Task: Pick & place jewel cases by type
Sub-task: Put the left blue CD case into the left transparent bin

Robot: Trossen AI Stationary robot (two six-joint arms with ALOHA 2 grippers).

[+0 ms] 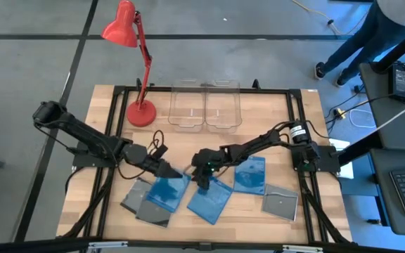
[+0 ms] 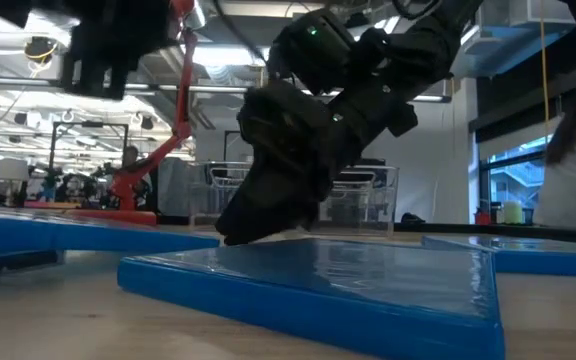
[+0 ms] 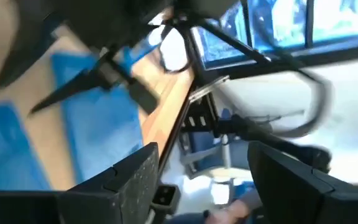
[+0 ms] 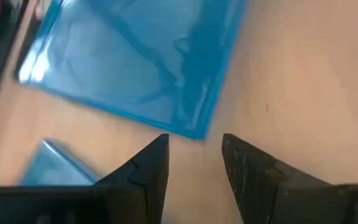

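Observation:
Three blue jewel cases lie flat on the table: left (image 1: 169,191), middle (image 1: 211,198) and right (image 1: 249,173). Three grey-black cases lie flat too, two at near left (image 1: 136,197), (image 1: 153,213) and one at near right (image 1: 280,202). My right gripper (image 1: 204,184) is open. It points down at the left blue case's far right corner, and its fingertips stand on either side of that corner (image 2: 236,235). My left gripper (image 1: 169,171) hovers open (image 3: 204,180) above the left blue case's far edge. My right gripper comes slanting down at the far right corner of the left blue case, which lies flat on the table. Whether a fingertip (image 4: 160,152) touches the case or the table, I cannot tell.
Two clear bins (image 1: 188,105), (image 1: 222,105) stand side by side at the far edge, and a red desk lamp (image 1: 140,112) stands left of them. A black frame (image 1: 297,140) runs around the tabletop. A person's legs (image 1: 350,49) show beyond the far right corner.

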